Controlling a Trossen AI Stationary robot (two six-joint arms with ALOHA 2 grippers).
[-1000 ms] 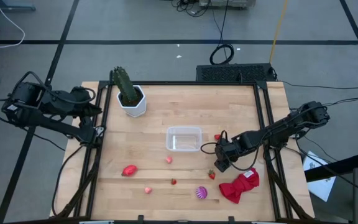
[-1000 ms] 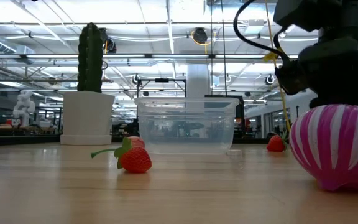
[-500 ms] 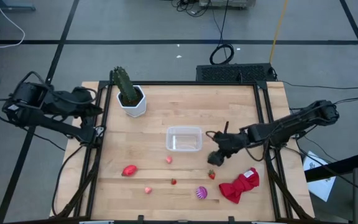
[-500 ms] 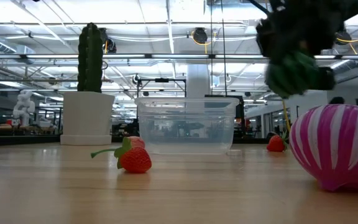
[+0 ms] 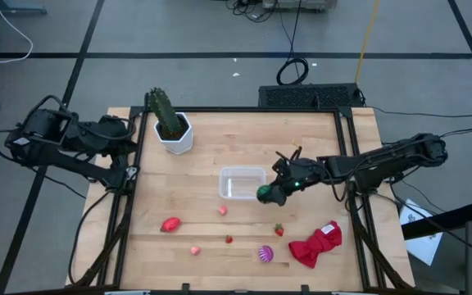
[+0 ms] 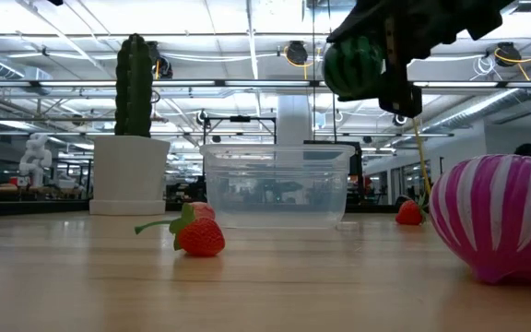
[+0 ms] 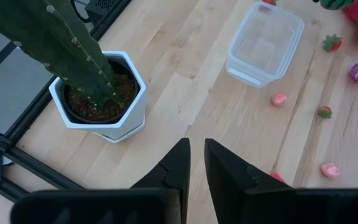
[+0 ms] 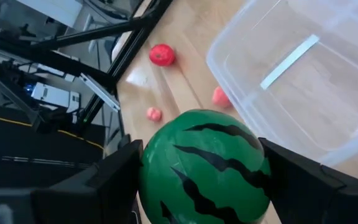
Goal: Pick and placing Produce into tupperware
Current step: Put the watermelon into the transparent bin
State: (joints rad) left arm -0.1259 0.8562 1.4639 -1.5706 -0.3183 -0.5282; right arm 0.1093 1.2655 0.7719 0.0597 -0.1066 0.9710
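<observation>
My right gripper (image 5: 266, 193) is shut on a green ball with dark stripes (image 8: 204, 168), held in the air just right of the clear tupperware (image 5: 242, 183), above the level of its rim in the low view (image 6: 353, 66). The tub stands on its base at the table's middle. Other produce lies on the wood: a red pepper-like piece (image 5: 170, 224), pink bits (image 5: 222, 211), strawberries (image 5: 279, 230) and a purple striped piece (image 5: 265, 254). My left gripper (image 7: 196, 163) waits slightly open above the table's left edge, near the cactus. My right gripper pinches the green ball between its two fingers (image 8: 114, 186), one on each opposite side of the ball (image 8: 160, 180). The fingers come from the table's right, slanting downward. The ball is lifted clear of the table.
A cactus in a white hexagonal pot (image 5: 173, 127) stands at the far left. A red cloth (image 5: 316, 244) lies at the near right corner. Bare wood lies between the tub and the pot and along the far edge.
My right gripper has risen from the table near the red cloth and gone left and far toward the tub, tipping from pointing down to a slant. The green ball has come up with it and now hangs clear beside the tub's right side.
</observation>
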